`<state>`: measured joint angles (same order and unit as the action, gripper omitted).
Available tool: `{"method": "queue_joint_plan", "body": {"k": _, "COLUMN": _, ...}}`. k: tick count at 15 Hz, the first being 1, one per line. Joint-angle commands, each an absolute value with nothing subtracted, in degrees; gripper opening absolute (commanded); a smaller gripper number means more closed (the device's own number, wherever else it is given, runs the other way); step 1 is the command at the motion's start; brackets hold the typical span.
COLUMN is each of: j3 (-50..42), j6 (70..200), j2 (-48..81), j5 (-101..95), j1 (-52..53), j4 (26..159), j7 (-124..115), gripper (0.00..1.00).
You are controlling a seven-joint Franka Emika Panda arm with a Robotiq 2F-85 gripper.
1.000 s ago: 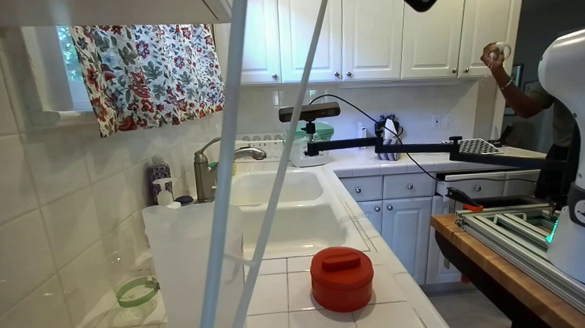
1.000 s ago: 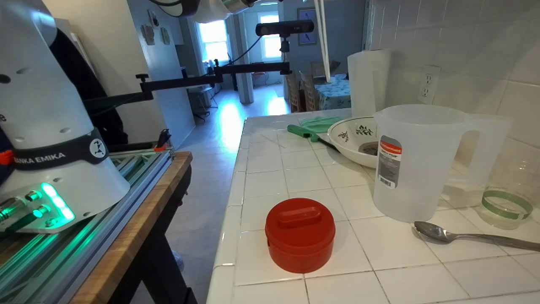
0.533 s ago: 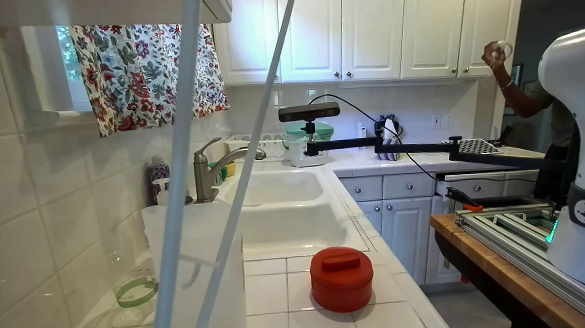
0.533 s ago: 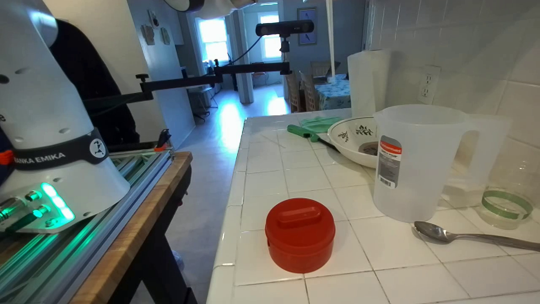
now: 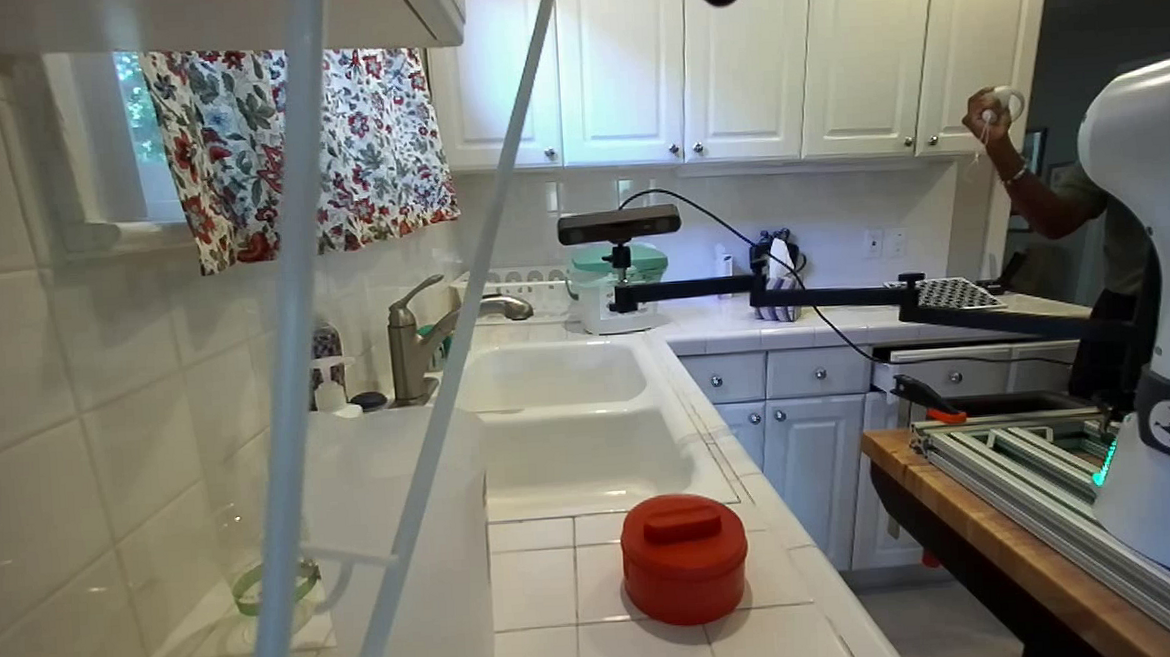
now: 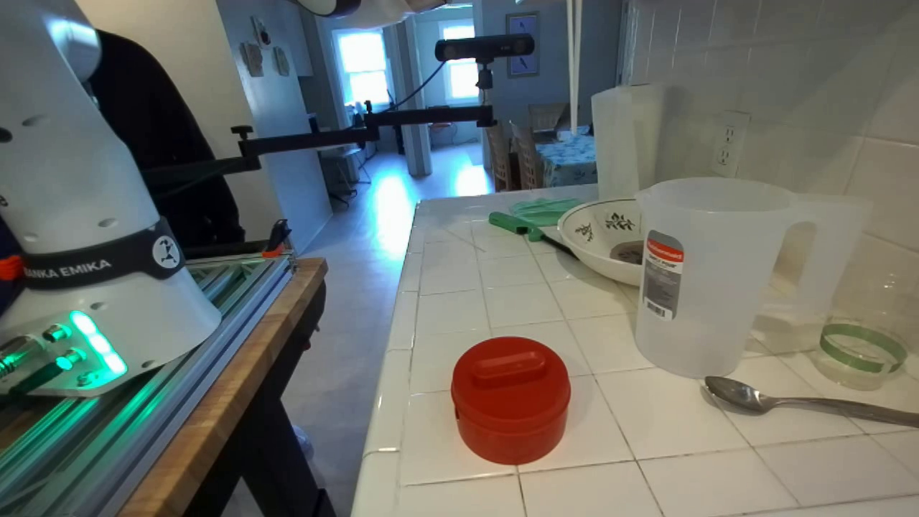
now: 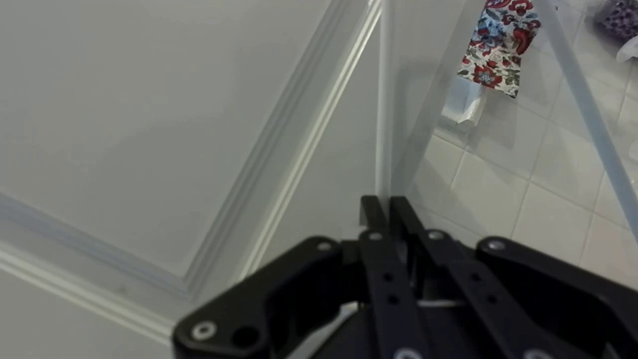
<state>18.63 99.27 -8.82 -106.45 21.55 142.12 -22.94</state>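
White, and plastic by its look, a slim two-rod frame (image 7: 384, 99), rather like a clothes hanger, is held in mid-air by the end effector (image 7: 384, 202). Fingertips are closed right down here, and one rod is pinched in the narrow gap between them. From an exterior view the rods are seen slanting towards each other, bridged low down by a short strut (image 5: 352, 555).

Light and fairly stiff is how it is judged, with some spring along the length. Smooth, rounded plastic may well be turned in so slim a pinch, and all that overhang is easily set swinging. A straight stretch of rod, gripped squarely and clear of the strut, is the place to take hold; gentle pressure should be enough.

Outward now: the frame is flanked in the wrist view by a white cabinet door (image 7: 174, 99) and a tiled wall (image 7: 553, 214); whether either is touched cannot be told. Beyond, a floral curtain (image 7: 491, 55) is glimpsed. Below, on the tiled surface (image 6: 524, 301), a red lidded pot (image 6: 511, 409) is shown in both exterior views, with a translucent jug (image 6: 711, 287), a spoon (image 6: 804, 404) and a patterned bowl (image 6: 592, 248) set nearer the wall.
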Motion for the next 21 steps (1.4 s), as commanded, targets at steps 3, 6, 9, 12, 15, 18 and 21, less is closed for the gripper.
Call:
{"method": "queue_joint_plan", "body": {"k": 3, "j3": 18.47, "j6": 100.22, "j2": -7.29, "j5": -107.70, "j1": 20.92, "j4": 139.91, "j7": -20.62, "gripper": 0.02}}
{"method": "queue_joint_plan", "body": {"k": 6, "j3": 18.87, "j6": 100.13, "j2": -6.88, "j5": -106.27, "j1": 21.28, "j4": 141.50, "j7": -23.09, "gripper": 0.08}}
{"method": "queue_joint_plan", "body": {"k": 9, "j3": 19.03, "j6": 100.14, "j2": -6.50, "j5": -106.27, "j1": 21.31, "j4": 141.68, "j7": -23.74, "gripper": 0.08}}
{"method": "queue_joint_plan", "body": {"k": 12, "j3": 19.03, "j6": 100.14, "j2": -6.50, "j5": -106.27, "j1": 21.31, "j4": 141.68, "j7": -23.77, "gripper": 0.08}}
{"method": "queue_joint_plan", "body": {"k": 15, "j3": 19.07, "j6": 100.20, "j2": -6.41, "j5": -106.14, "j1": 21.32, "j4": 141.77, "j7": -23.89, "gripper": 0.36}}
{"method": "queue_joint_plan", "body": {"k": 18, "j3": 19.13, "j6": 100.47, "j2": -5.05, "j5": -106.13, "j1": 21.25, "j4": 142.10, "j7": -24.44, "gripper": 0.31}}
{"method": "queue_joint_plan", "body": {"k": 21, "j3": 19.16, "j6": 100.47, "j2": -4.54, "j5": -106.13, "j1": 21.23, "j4": 142.10, "j7": -24.59, "gripper": 0.48}}
